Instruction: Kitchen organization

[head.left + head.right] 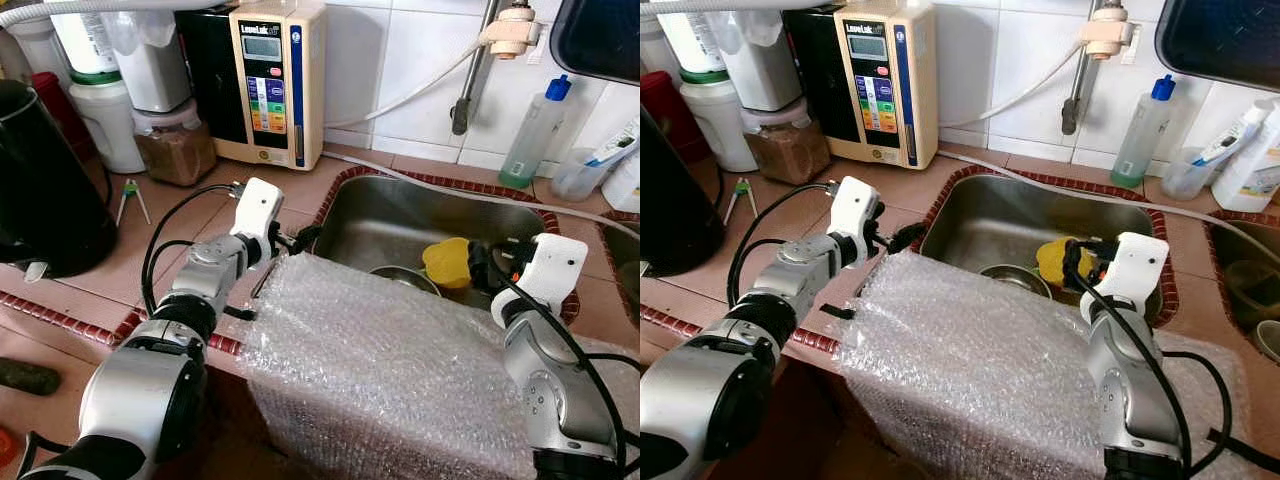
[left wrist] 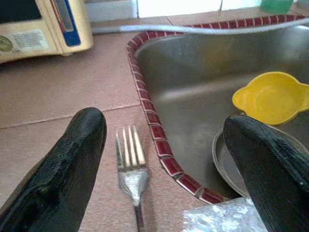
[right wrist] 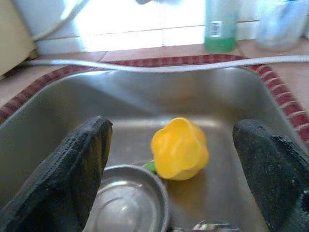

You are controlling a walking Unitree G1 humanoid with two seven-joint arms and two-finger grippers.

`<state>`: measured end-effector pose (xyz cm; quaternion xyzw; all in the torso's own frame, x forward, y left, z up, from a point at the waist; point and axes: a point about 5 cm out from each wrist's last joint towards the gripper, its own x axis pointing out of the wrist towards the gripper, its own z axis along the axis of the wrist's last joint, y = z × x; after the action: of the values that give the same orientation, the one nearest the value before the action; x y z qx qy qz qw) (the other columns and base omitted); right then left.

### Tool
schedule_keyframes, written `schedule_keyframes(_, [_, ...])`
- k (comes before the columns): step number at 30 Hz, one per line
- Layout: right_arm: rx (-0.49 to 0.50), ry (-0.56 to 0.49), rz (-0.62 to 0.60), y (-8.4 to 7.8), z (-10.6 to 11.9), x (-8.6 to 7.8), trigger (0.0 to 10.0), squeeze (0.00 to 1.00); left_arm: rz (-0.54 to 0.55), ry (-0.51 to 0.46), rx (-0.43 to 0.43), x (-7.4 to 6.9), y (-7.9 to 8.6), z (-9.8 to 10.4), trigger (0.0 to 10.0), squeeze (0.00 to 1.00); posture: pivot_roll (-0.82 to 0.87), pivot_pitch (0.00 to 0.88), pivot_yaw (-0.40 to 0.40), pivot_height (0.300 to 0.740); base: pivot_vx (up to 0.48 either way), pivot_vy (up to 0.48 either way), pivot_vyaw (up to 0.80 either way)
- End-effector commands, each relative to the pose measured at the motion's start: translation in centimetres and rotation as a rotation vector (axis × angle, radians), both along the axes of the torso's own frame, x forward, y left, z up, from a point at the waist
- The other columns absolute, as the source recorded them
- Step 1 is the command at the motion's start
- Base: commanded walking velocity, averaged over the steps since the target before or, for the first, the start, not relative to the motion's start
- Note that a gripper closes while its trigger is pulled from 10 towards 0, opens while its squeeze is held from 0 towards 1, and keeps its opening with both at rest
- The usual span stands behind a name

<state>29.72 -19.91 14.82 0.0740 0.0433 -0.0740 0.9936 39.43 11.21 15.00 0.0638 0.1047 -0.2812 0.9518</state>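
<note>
Flanking sink [image 1: 350,215]: fork [image 2: 131,164], bubble wrap [image 1: 380,360], possibly bowl [image 3: 128,200].

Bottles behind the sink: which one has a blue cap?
The clear bottle of green liquid, standing against the tiled wall right of the tap pipe. The white bottles beside it show no blue cap.

i see a yellow bowl [image 3: 179,148] in the steel-grey sink [image 1: 400,215], dark red tiles edging [image 2: 153,128] the terracotta counter [image 2: 63,82], a silver fork [image 2: 131,166], clear bubble wrap [image 1: 380,370], and a cream appliance [image 1: 275,80] with coloured buttons.
</note>
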Motion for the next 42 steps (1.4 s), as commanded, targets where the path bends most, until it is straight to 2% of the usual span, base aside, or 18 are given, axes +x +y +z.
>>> schedule_keyframes(1, [0.007,-0.001,0.040,0.6,0.4,-0.1,10.0,0.33,-0.004,0.029,0.032,0.0,-0.1,-0.3,10.0,1.00,0.00,0.000,0.048,0.740,0.000,0.000,0.00])
schedule_keyframes(2, [0.021,0.011,0.054,0.8,0.2,-0.1,10.0,0.11,-0.015,0.044,0.042,-0.2,-0.2,-0.6,10.0,0.89,0.00,0.000,0.048,0.740,0.000,0.000,0.00])
schedule_keyframes(3, [0.054,0.027,0.121,1.6,0.0,-0.3,10.0,0.00,-0.030,0.067,0.063,-0.4,-0.2,-1.1,10.0,0.27,0.00,0.000,0.047,0.740,0.000,0.000,0.00])
schedule_keyframes(4, [0.054,0.027,0.121,1.6,0.0,-0.3,10.0,0.00,-0.030,0.067,0.063,-0.4,-0.2,-1.1,10.0,0.27,0.00,0.000,0.047,0.740,0.000,0.000,0.00])
schedule_keyframes(5, [0.065,0.029,0.155,1.9,-0.1,-0.4,10.0,0.00,-0.033,0.072,0.070,-0.4,-0.2,-1.2,10.0,0.00,0.00,0.000,0.047,0.740,0.000,0.000,0.00])
schedule_keyframes(10, [0.091,0.056,0.350,4.2,-0.3,-1.2,10.0,0.00,-0.046,0.113,0.114,-0.7,0.2,-2.0,10.0,0.00,0.00,0.000,0.048,0.740,0.000,0.000,0.00])
schedule_keyframes(12, [0.092,0.059,0.364,4.4,-0.3,-1.3,10.0,0.00,-0.046,0.115,0.115,-0.7,0.2,-2.0,10.0,0.00,0.00,0.000,0.048,0.740,0.000,0.000,0.00])
schedule_keyframes(14, [0.101,0.060,0.488,5.8,-0.1,-1.8,10.0,0.00,-0.035,0.118,0.137,-0.7,0.3,-2.2,10.0,0.00,0.00,0.000,0.050,0.740,0.000,0.000,0.00])
schedule_keyframes(15, [0.101,0.060,0.488,5.8,-0.1,-1.8,10.0,0.00,-0.035,0.118,0.137,-0.7,0.3,-2.2,10.0,0.00,0.00,0.000,0.050,0.740,0.000,0.000,0.00])
schedule_keyframes(18, [0.112,0.065,0.642,7.4,0.1,-2.8,10.0,0.00,-0.009,0.125,0.166,-0.7,0.5,-2.4,10.0,0.00,0.00,0.000,0.053,0.740,0.000,0.000,0.00])
schedule_keyframes(20, [0.093,0.072,0.689,8.0,0.1,-3.2,10.0,0.00,0.017,0.133,0.199,-0.7,0.8,-2.6,10.0,0.00,0.00,0.000,0.054,0.740,0.000,0.000,0.00])
schedule_keyframes(25, [0.069,0.078,0.689,8.1,0.0,-3.1,10.0,0.00,0.059,0.134,0.227,-0.6,1.3,-2.7,10.0,0.00,0.00,0.000,0.055,0.740,0.000,0.000,0.00])
schedule_keyframes(29, [0.047,0.082,0.687,8.0,-0.1,-3.0,10.0,0.00,0.156,0.110,0.244,-0.3,2.1,-2.3,10.0,0.00,0.00,0.000,0.057,0.740,0.000,0.000,0.00])
schedule_keyframes(42, [0.022,0.094,0.702,8.2,-0.3,-3.0,10.0,0.00,0.277,0.132,0.250,-0.3,3.9,-2.6,10.0,0.00,0.01,0.000,0.058,0.740,0.000,0.000,0.00])
